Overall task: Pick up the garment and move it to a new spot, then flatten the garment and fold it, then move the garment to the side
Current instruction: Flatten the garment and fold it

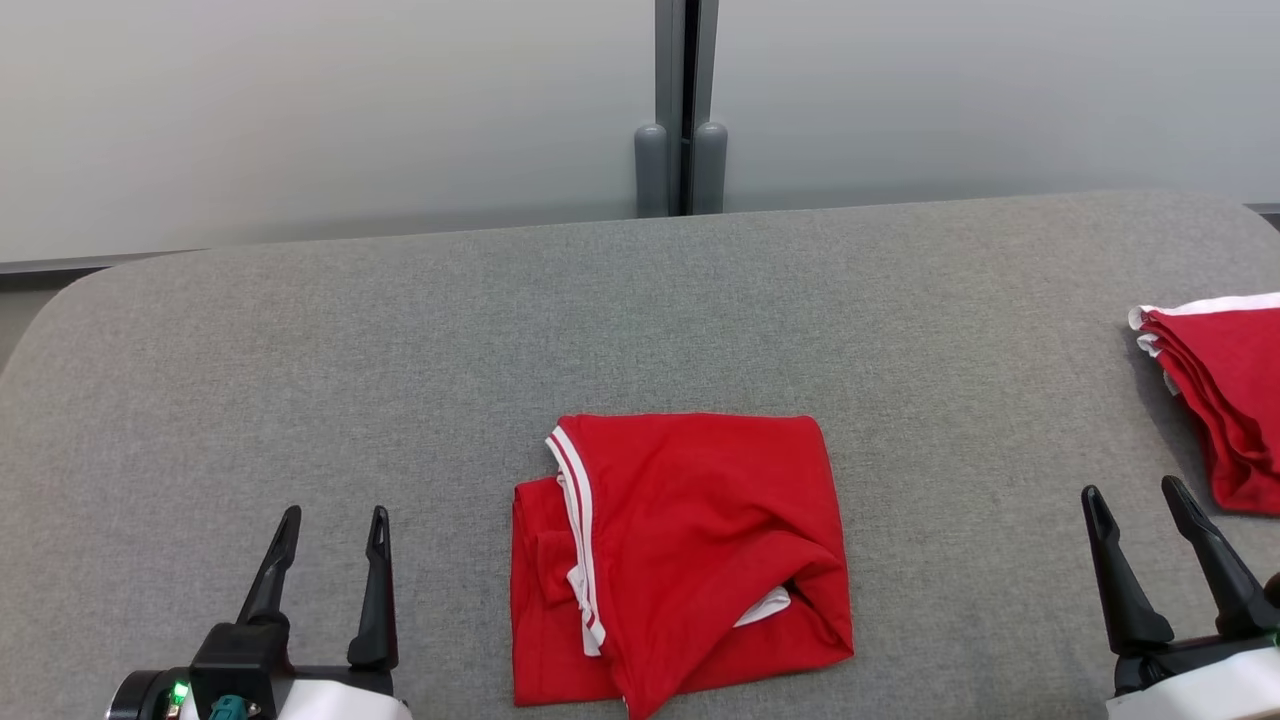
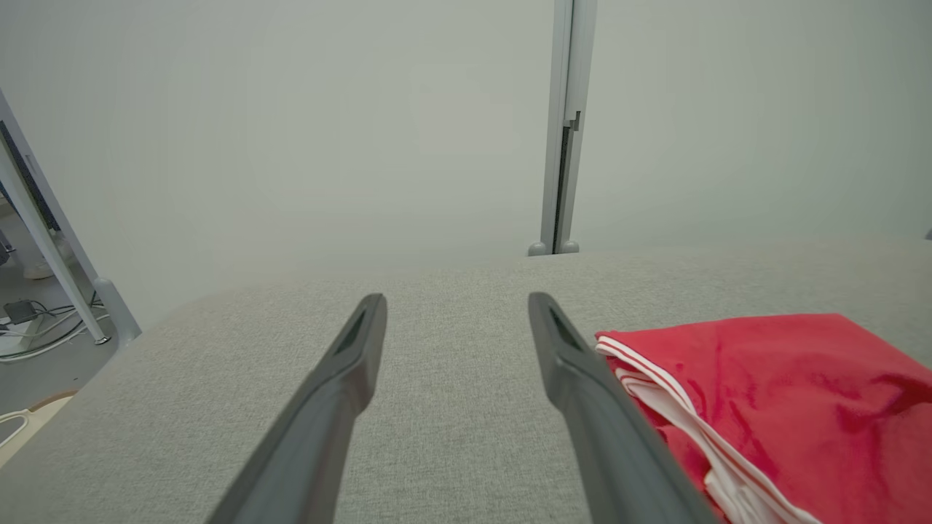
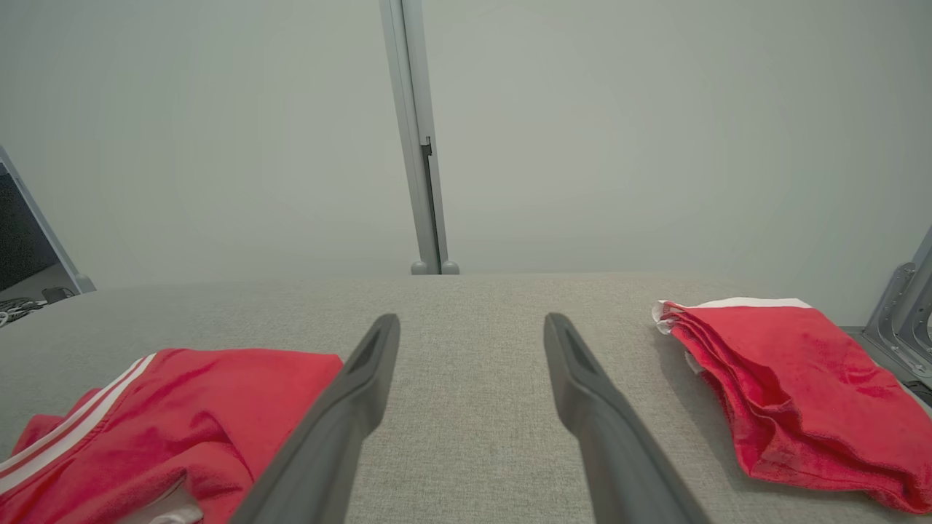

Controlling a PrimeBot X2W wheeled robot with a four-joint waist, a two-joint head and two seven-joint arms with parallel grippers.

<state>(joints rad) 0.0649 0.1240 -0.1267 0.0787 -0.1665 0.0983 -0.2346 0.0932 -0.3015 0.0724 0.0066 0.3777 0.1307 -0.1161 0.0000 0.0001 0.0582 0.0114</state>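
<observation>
Head view: the red garment (image 1: 680, 550) lies roughly folded at the near middle of the grey table (image 1: 400, 330), soft, light and floppy, I'd judge, with the left gripper (image 1: 335, 515) and right gripper (image 1: 1132, 490) spread wide and empty either side. Left wrist view: its white-striped edge (image 2: 641, 364) sits just right of that gripper, a fair spot to pinch, I'd say. Right wrist view: a second folded pile (image 3: 794, 378) lies far right, well apart, hardly in the way.

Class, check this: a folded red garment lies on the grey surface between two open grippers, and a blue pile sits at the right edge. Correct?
Not quite: the pile at the right edge is red with white trim, not blue, as the head view shows. The rest stands.
</observation>
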